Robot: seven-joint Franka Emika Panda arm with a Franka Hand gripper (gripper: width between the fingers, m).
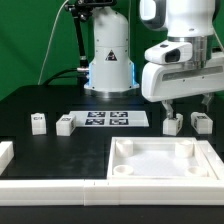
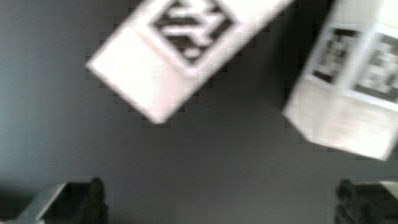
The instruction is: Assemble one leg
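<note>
The claw [image 1: 187,104] hangs over the right part of the black table [image 1: 50,100]. It is wide open and has nothing in it. In the wrist view its two dark fingertips [image 2: 71,200] stand far apart, with only bare table between them.

The leg [image 1: 172,124] is a small white block with a black-and-white square picture on its face. It sits on the table just below the claw, at three o'clock from the marker board [image 1: 114,119]. A second leg [image 1: 200,122] looks the same. It sits just beside the first one, further toward three o'clock, and does not touch it. In the wrist view both blocks look blurry. They lie apart and are turned at different slants.

A third leg [image 1: 65,125] and a fourth leg [image 1: 37,123] sit at nine o'clock from the board. The big white tray [image 1: 165,148] lies at five o'clock from the board, near the two right-hand blocks. The robot's base [image 1: 110,60] stands at twelve o'clock.
</note>
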